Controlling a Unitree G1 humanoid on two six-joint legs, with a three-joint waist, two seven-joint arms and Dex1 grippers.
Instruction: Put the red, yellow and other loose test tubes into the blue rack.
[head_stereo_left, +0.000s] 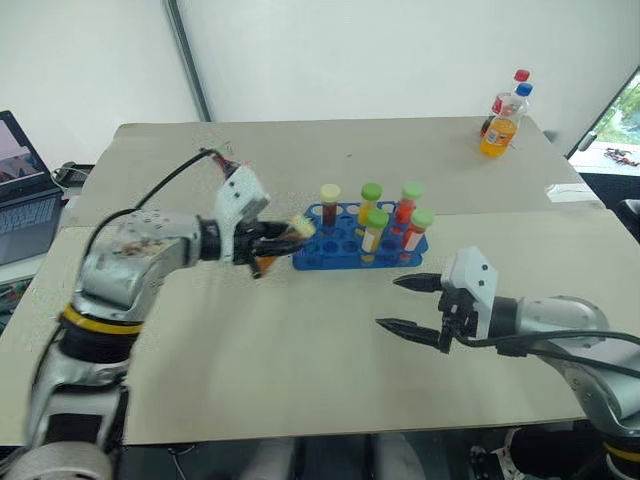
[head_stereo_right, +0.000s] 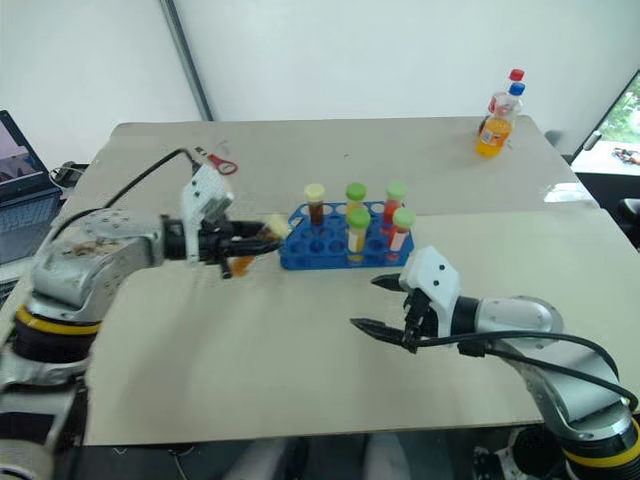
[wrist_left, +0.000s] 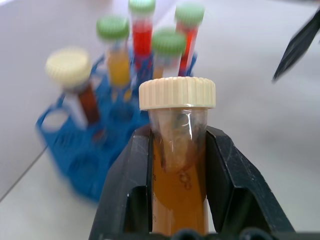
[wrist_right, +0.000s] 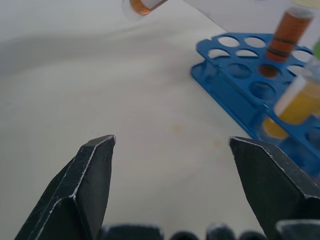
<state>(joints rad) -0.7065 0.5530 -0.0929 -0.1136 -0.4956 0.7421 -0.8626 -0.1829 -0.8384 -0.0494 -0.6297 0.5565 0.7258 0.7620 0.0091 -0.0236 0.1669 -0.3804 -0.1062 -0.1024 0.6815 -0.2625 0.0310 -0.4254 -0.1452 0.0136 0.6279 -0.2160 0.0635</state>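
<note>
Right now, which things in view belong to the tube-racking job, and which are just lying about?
Job:
- blue rack, five capped tubes standing in it
- cream-capped tube, clamped in left gripper
- right gripper, open, empty

Lying about:
- two drink bottles, far corner
- laptop

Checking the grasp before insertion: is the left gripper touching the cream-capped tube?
Touching. Left wrist view shows the left gripper with both fingers pressed against the cream-capped tube.
</note>
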